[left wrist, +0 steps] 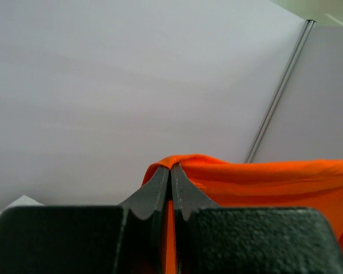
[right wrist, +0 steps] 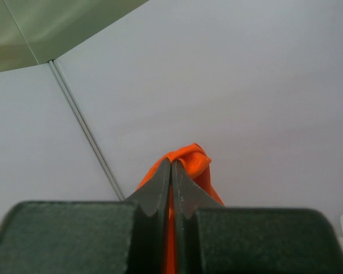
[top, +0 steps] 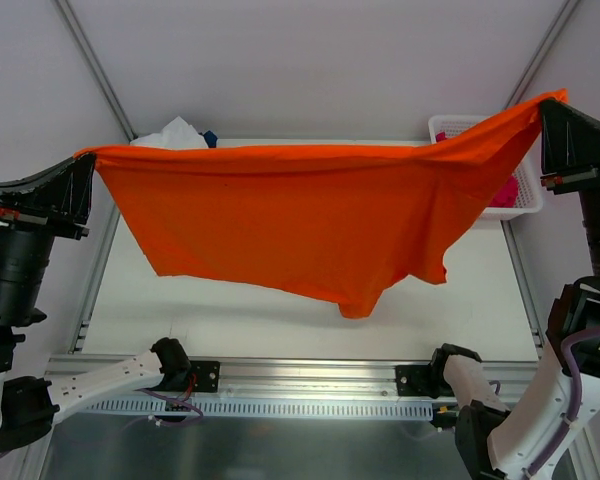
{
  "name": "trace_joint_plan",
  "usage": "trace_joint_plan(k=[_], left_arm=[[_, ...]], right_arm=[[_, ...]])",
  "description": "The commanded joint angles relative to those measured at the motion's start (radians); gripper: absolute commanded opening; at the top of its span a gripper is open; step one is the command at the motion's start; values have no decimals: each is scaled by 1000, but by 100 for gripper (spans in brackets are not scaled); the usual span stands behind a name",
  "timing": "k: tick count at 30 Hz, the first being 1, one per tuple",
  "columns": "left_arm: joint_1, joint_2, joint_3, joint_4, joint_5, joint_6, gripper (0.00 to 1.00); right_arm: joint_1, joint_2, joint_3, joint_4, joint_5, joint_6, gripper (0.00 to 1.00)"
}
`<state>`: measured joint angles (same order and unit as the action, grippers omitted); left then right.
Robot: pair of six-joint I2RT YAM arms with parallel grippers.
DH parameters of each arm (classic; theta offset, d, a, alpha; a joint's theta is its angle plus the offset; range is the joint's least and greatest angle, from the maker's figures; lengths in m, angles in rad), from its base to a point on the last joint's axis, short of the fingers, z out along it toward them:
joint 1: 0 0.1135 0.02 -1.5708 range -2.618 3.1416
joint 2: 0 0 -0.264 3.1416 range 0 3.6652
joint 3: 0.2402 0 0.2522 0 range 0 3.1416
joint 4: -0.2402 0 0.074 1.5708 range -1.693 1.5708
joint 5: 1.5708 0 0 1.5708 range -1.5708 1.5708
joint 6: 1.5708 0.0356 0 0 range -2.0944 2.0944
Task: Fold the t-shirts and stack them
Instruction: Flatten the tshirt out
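You have the bright orange cloth t-shirt (top: 300, 215) spread in the air above the white desk (top: 280, 325). Its top edge is pulled nearly taut from side to side and its lower part hangs loose; whether the lowest fold touches the desk you cannot tell from overhead. Your left fingers (left wrist: 167, 181) are pinched tight on one upper corner, over the desk's left edge. Your right fingers (right wrist: 167, 181) are pinched just as tight on the other corner, out past the far right corner of the desk. So this shirt is opened out but not laid down, and none of its folds is made. Behind it, at the far left corner, a white cloth bundle (top: 175, 132) with a bit of navy cloth (top: 210, 138) peeks out; most of it is hidden, so you cannot tell if that is a finished stack. In the white plastic mesh basket (top: 525, 205) at the far right corner, magenta-pink cloth (top: 504, 190) awaits folding.
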<state>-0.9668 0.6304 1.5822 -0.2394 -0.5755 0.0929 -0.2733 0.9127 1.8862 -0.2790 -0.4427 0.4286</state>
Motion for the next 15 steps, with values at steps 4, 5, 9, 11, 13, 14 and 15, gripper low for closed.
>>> trace_joint_plan(k=[4, 5, 9, 11, 13, 14, 15], left_arm=[[5, -3, -28, 101, -13, 47, 0], [5, 0, -45, 115, -23, 53, 0], [5, 21, -106, 173, -41, 45, 0], [5, 47, -126, 190, -46, 35, 0], [5, 72, -134, 201, -47, 28, 0], [5, 83, -142, 210, -49, 22, 0], [5, 107, -146, 221, -47, 16, 0]], right_arm=[[-9, 57, 70, 75, -22, 56, 0], [-7, 66, 70, 78, -28, 61, 0], [-9, 98, 44, 96, -62, 96, 0], [-7, 113, 13, 113, -70, 107, 0], [-9, 132, 2, 116, -76, 108, 0], [-7, 140, -12, 126, -80, 113, 0], [-7, 149, -16, 126, -89, 114, 0]])
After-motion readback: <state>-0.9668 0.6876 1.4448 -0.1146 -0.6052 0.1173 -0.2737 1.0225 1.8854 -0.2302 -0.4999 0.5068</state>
